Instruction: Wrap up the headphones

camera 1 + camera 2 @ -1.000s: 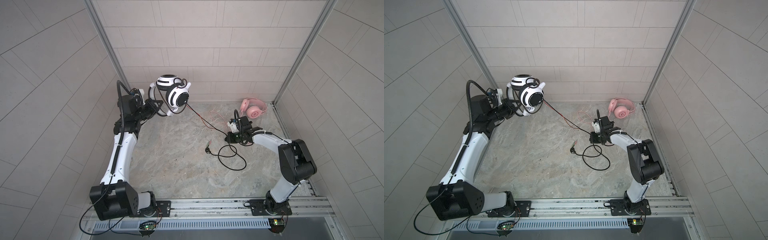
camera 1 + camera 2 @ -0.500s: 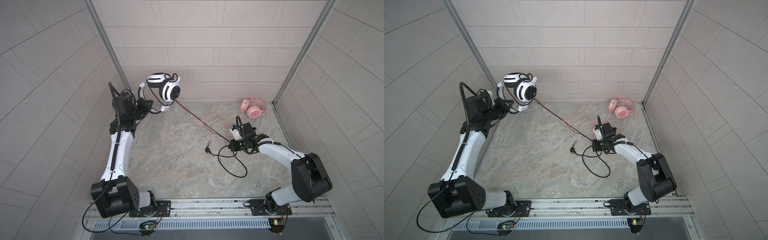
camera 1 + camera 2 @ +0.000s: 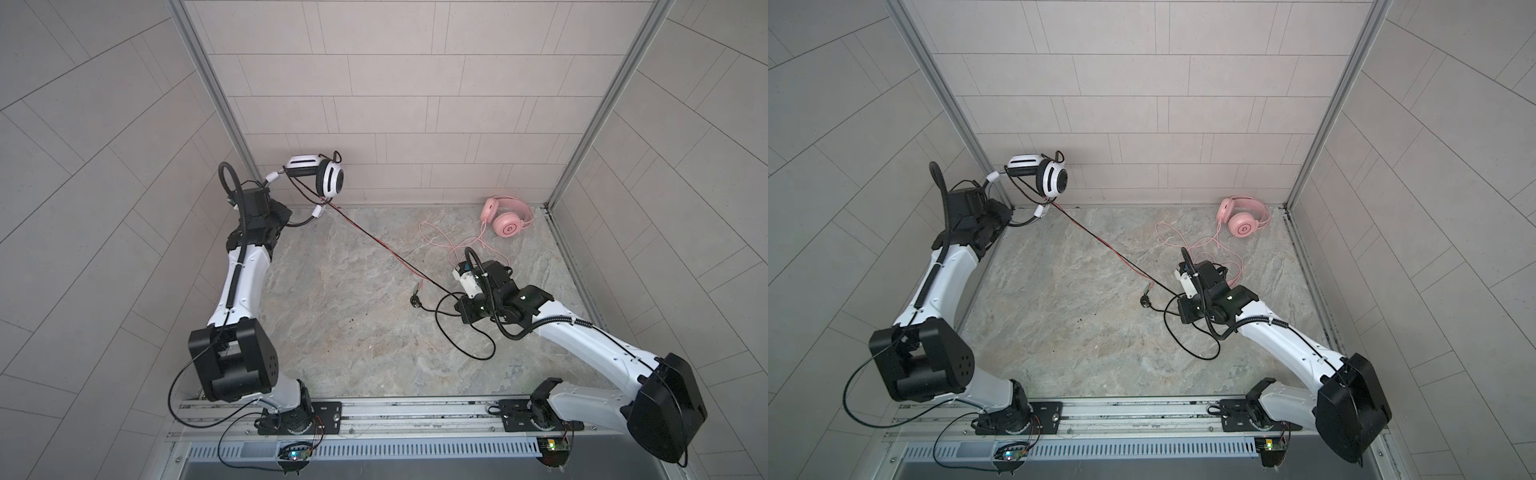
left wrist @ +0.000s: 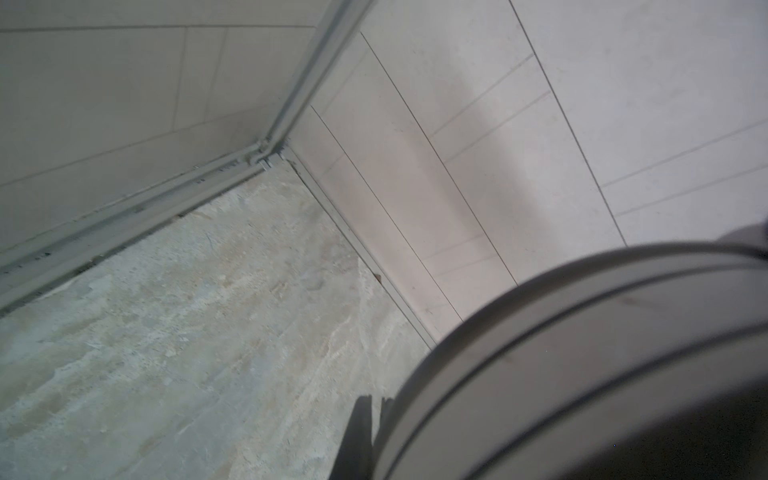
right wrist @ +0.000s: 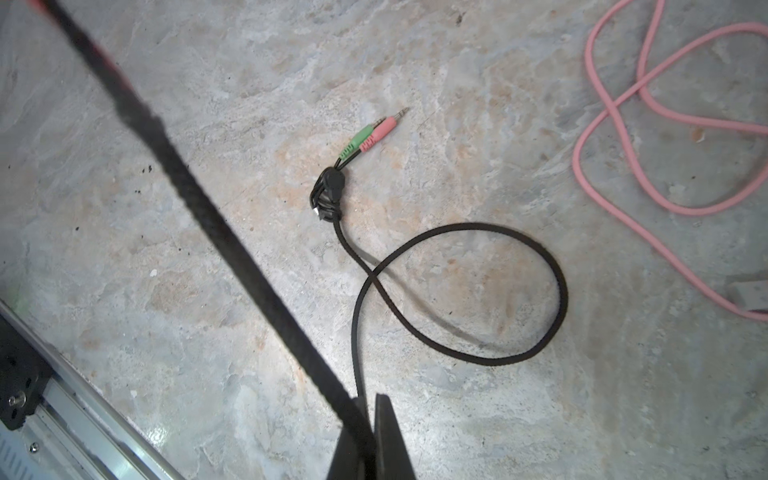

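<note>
L hand (image 3: pixel 289 222) pinched shut on white headset (image 3: pixel 322 178) band, up by back-left corner, R hand (image 5: pixel 370 415) clamped on its cord (image 3: pixel 374 243) over worktop (image 3: pixel 353 332), pink headset (image 3: pixel 507 216) back-right: prob best R feeds cord taut, looping round cups w/o slack.

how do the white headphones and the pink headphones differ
The white headphones hang in the air from the left gripper; the pink headphones lie on the table near its back right corner. The white pair's black-and-red cord runs stretched to the right gripper, shut on it; the pink pair's thin pink cord lies in loose loops, untouched. The white pair has a black band; the pink pair is all pink. Both are wired over-ear headsets.
</note>
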Tool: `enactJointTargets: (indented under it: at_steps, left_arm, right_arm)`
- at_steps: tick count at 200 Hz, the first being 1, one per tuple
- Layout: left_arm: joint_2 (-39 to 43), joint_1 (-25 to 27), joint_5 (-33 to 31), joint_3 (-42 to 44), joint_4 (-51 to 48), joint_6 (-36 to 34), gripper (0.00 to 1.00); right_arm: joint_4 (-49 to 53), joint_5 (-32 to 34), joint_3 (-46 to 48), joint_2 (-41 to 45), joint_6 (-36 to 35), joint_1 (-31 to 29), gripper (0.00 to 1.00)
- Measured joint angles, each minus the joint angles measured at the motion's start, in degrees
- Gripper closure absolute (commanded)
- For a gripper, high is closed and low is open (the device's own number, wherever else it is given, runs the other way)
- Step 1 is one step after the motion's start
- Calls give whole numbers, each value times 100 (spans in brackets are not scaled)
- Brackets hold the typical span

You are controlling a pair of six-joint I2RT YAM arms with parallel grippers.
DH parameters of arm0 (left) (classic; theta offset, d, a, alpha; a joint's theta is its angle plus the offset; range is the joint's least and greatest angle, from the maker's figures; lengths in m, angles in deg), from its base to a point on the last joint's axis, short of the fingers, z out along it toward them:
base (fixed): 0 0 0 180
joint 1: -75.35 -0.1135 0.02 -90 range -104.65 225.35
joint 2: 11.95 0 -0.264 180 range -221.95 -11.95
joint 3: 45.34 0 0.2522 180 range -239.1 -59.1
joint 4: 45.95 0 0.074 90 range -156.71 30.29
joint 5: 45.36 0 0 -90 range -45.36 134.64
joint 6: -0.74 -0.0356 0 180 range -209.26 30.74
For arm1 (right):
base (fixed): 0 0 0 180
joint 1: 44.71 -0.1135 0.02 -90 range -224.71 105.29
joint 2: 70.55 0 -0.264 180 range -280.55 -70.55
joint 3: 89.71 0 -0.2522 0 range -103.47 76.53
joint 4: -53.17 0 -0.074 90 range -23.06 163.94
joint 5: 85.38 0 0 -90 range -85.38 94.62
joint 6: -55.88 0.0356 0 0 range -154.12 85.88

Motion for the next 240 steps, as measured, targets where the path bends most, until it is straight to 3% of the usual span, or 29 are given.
enactJointTargets:
  at_steps: [101,165,207,240]
  left_arm:
    - [-610,9,-1506,-833,-363,-151,100]
    - [-1019,190,-1676,-1241,-446,-710,100]
    - [-1049,874,-1864,-1008,-466,-1325,100]
    - [-1279,1869,-2465,-986,-754,-2358,100]
  right_arm:
    - [358,533,-33,422,212,-1202,100]
    - [870,835,-450,743,199,-1445,100]
    - [909,868,-1029,828,116,-1458,100]
    - [909,807,-1838,588,-42,-1458,100]
